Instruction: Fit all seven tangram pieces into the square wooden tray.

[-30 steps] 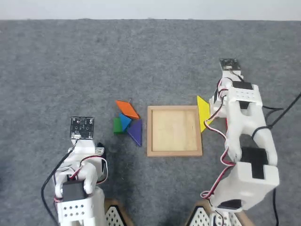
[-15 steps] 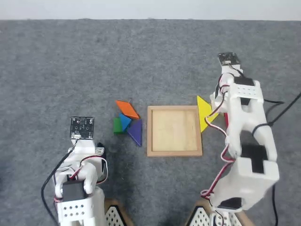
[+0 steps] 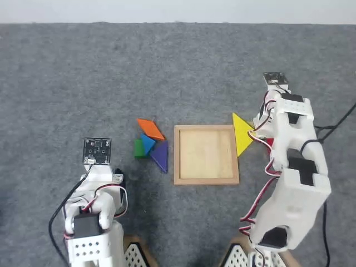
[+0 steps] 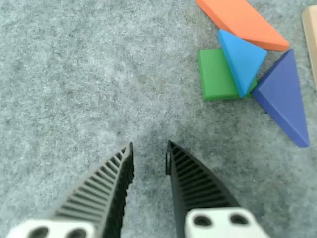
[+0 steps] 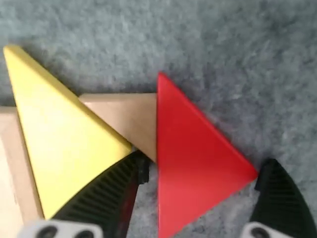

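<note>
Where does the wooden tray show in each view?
High view: wooden tray mid-table, purple triangle on one side, yellow triangle at the opposite rim.
Left wrist view: a strip of its rim at the frame edge, beyond the purple triangle.
Right wrist view: its rim along the yellow triangle's long side.
Shared landmark: the tray's pale rim; each triangle ties one wrist view to the high view.

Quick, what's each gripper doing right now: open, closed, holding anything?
Left gripper: open, empty.
Right gripper: open, one finger on either side of the red triangle.
</note>
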You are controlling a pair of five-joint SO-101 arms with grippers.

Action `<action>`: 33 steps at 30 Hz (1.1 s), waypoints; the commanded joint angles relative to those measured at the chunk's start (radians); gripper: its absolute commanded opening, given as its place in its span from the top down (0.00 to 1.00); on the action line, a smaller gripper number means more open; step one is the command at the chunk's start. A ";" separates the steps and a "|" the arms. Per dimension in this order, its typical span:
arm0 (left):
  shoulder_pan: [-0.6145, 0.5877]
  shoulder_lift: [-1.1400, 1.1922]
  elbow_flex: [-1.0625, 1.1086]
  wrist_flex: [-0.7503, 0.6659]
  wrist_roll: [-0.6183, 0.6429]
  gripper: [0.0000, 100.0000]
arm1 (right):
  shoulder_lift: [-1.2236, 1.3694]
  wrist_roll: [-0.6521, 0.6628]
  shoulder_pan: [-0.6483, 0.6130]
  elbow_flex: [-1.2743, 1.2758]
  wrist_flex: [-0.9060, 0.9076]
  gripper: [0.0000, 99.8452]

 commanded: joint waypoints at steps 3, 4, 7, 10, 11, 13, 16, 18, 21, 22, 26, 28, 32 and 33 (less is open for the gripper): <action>-0.002 -0.023 -0.012 0.006 0.011 0.90 | 0.015 0.014 -0.002 -0.048 -0.045 0.73; -0.002 -0.023 -0.012 0.006 0.011 0.90 | 0.016 0.014 -0.002 -0.048 -0.050 0.74; -0.002 -0.023 -0.012 0.006 0.011 0.90 | 0.016 0.014 -0.002 -0.048 -0.053 0.74; -0.002 -0.023 -0.012 0.006 0.011 0.90 | 0.013 0.011 -0.002 -0.046 -0.047 0.74; -0.002 -0.023 -0.012 0.006 0.011 0.90 | 0.012 0.008 -0.002 -0.046 -0.045 0.74; -0.002 -0.023 -0.012 0.006 0.011 0.90 | 0.010 0.006 -0.004 -0.046 -0.045 0.74; -0.002 -0.023 -0.012 0.006 0.011 0.90 | 0.007 0.005 -0.004 -0.048 -0.036 0.76; -0.002 -0.023 -0.012 0.006 0.011 0.90 | -0.018 0.003 -0.004 -0.043 -0.031 0.78; -0.002 -0.023 -0.012 0.006 0.011 0.90 | -0.062 -0.029 -0.004 -0.040 -0.007 0.78; -0.002 -0.023 -0.012 0.006 0.011 0.90 | -0.076 -0.035 -0.012 -0.040 0.004 0.77; -0.002 -0.023 -0.012 0.006 0.011 0.90 | -0.099 -0.060 -0.064 -0.040 0.041 0.78; -0.002 -0.023 -0.012 0.006 0.011 0.90 | -0.108 -0.078 -0.084 -0.041 0.061 0.78; -0.002 -0.023 -0.012 0.006 0.011 0.90 | -0.147 -0.094 -0.114 -0.028 0.070 0.78; -0.002 -0.023 -0.012 0.006 0.011 0.90 | -0.160 -0.095 -0.119 -0.020 0.068 0.78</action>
